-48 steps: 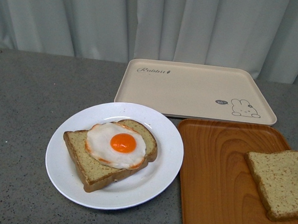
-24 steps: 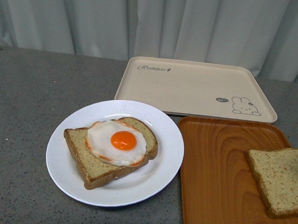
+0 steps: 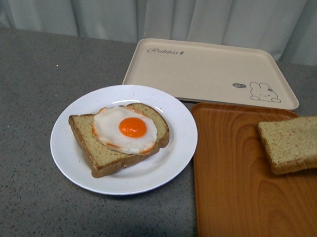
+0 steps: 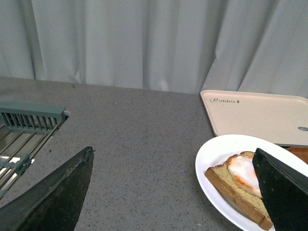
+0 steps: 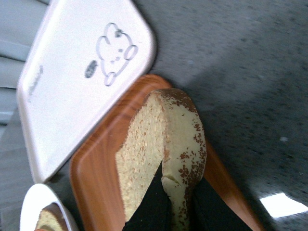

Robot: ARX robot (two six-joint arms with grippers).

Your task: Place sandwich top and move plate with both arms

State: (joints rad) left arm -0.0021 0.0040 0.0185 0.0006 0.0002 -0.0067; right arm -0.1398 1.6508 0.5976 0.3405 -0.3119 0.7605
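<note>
The sandwich top (image 3: 295,142), a plain brown bread slice, hangs tilted above the orange-brown wooden tray (image 3: 234,197) at the right. My right gripper (image 5: 174,202) is shut on its crust edge; the slice (image 5: 144,159) stands on edge between the black fingers (image 5: 154,207). The arm itself is out of the front view. The white plate (image 3: 74,162) sits left of the tray and bears a bread slice with a fried egg (image 3: 125,130). My left gripper (image 4: 173,192) is open and empty, low over the grey table, left of the plate (image 4: 216,163).
A beige rabbit tray (image 3: 209,70) lies behind the plate and the wooden tray. A grey wire rack (image 4: 29,130) stands at the table's left. Curtains close off the back.
The plain slice has lifted off the wooden tray and tilted up, held by my right gripper. The front view has shifted, so everything sits a little higher in frame.
</note>
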